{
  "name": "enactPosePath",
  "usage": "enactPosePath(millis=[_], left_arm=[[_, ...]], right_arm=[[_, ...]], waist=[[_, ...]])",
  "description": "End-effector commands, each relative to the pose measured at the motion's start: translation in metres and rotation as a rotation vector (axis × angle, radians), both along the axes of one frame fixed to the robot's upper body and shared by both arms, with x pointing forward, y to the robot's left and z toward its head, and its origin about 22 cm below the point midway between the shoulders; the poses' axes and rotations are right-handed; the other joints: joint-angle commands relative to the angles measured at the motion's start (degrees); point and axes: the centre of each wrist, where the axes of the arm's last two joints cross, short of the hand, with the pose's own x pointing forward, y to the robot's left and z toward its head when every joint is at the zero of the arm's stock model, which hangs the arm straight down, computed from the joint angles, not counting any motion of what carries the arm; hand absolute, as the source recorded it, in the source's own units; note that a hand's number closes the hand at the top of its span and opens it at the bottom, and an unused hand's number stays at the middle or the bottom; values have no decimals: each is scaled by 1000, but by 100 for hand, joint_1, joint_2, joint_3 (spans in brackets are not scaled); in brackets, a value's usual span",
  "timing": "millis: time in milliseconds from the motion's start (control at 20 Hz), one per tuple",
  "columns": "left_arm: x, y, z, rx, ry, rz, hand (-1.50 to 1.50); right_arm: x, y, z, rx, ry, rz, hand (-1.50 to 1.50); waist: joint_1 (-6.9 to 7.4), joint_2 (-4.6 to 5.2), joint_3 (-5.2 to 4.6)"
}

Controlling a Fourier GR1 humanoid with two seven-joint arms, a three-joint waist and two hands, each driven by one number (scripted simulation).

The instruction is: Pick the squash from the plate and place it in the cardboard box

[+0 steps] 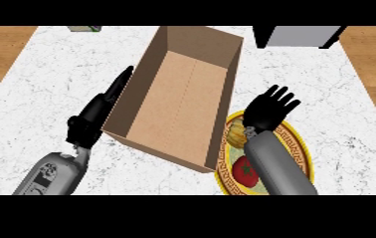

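The right hand [269, 108] was seen spread wide above the plate [300, 147], holding nothing. The squash [236, 133] lay on the plate just below and left of that hand, partly hidden by the forearm; its long axis could not be told. A tomato [245, 172] sat nearer. The left hand [99, 113], fingers straight, rested beside the box [176, 95].

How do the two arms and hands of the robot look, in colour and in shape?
Both forearms are grey and end in black hands. The right hand has slim black fingers and joins its grey forearm through a small metallic wrist piece. The left hand is also black and narrow; its grey forearm shows a lighter panel with small dark markings. No cables are visible.
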Motion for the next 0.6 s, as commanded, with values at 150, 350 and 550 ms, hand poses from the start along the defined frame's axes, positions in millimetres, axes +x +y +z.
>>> enactPosePath(millis=[150,350,550], left_arm=[[-1,-13,-7,-21,8,-27,0],[-1,-4,-13,10,18,-4,0],[-3,-3,-7,2,16,-30,0]], right_arm=[[1,5,1,-51,68,-242,-150],[-16,-2,-14,-27,73,-260,-150],[-13,-3,-5,-26,75,-267,-150]], waist=[[23,70,12],[0,65,13],[3,57,12]])
